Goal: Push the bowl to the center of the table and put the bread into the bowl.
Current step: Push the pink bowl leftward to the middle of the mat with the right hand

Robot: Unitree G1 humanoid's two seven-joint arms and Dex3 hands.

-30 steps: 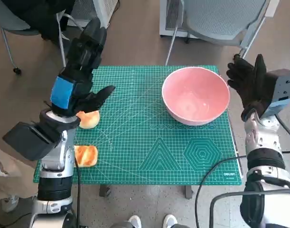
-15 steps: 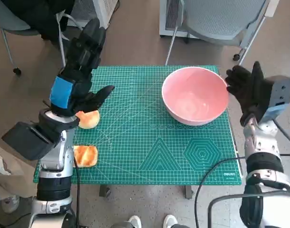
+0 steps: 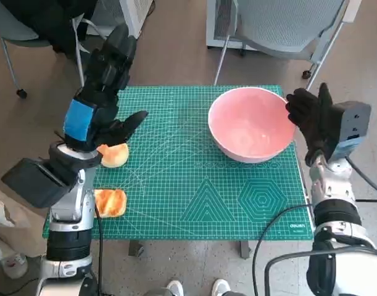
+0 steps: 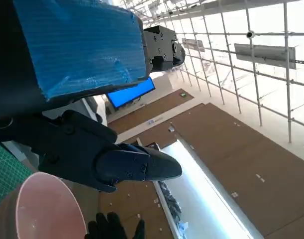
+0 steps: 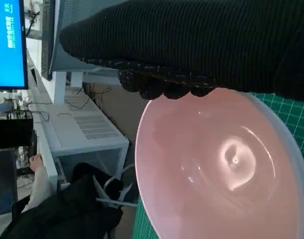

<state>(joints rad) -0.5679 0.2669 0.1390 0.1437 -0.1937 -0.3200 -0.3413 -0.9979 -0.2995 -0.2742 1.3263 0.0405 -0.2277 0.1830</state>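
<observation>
- Green cutting mat [image 3: 194,185] covers the table top; all task items sit on it.
- Pink bowl [image 3: 251,124] stands upright, mouth up, on the far right part of the mat, off-centre toward the robot's right. Round, so no long axis. Looks like glazed ceramic or hard plastic: rigid, smooth, likely slippery on the wall, probably moderately heavy. Judgement: best pushed with a flat palm low on the outer wall so it slides rather than tips; the mat may add drag.
- Right hand [image 3: 311,117], gloved, fingers spread and holding nothing, is at the bowl's right rim; contact looks likely in the head view, but I cannot confirm it.
- Left hand [image 3: 105,92], blue-taped, raised above the mat's left side, fingers apart, empty.
- Bread roll [image 3: 116,154] on the left part of the mat, partly hidden under the left hand; a second bread piece [image 3: 111,201] sits nearer the front left edge. Both squat, the far one roundish, the near one roughly rectangular, long axis unclear. Judged soft, light, compressible: take across the sides with gentle pressure.
</observation>
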